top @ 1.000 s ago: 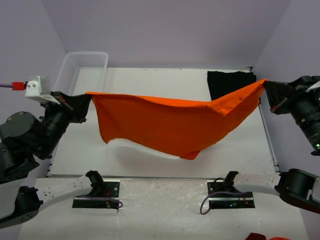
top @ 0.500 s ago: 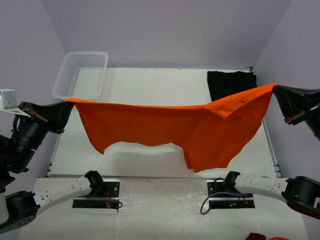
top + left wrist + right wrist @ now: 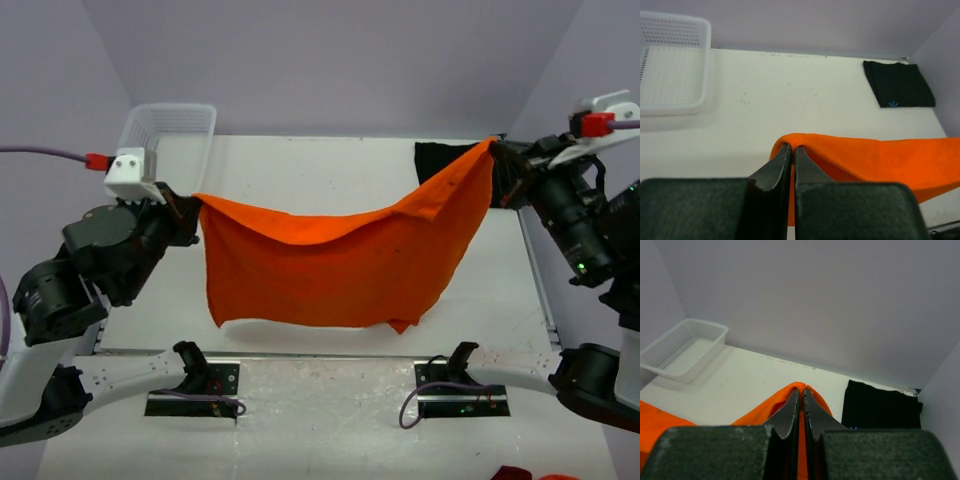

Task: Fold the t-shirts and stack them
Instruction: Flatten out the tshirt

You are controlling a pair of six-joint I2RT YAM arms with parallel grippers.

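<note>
As we look from the near edge of the table [image 3: 300,165], the first thing we meet is the orange shirt [image 3: 330,265]. It hangs in the air between our two arms and is spread wide. Its lower hem hangs over the front part of the table, with a shadow beneath it. We cannot tell whether the hem touches the surface.

Our left gripper [image 3: 192,205] is closed tight on the upper left corner of the shirt. In the left wrist view the two fingers [image 3: 775,170] press together, and only a thin fold of orange cloth comes out at their tips. Our right gripper [image 3: 497,150] is also clamped on the cloth, on the upper right corner, and it holds this corner farther back than the left one. The top edge of the shirt sags between the two grips.

Farther back, at the right rear of the table, the black shirt [image 3: 445,165] lies folded flat, partly hidden behind the raised orange corner. At the left rear corner stands the white basket [image 3: 168,106], well apart from the black shirt.
</note>
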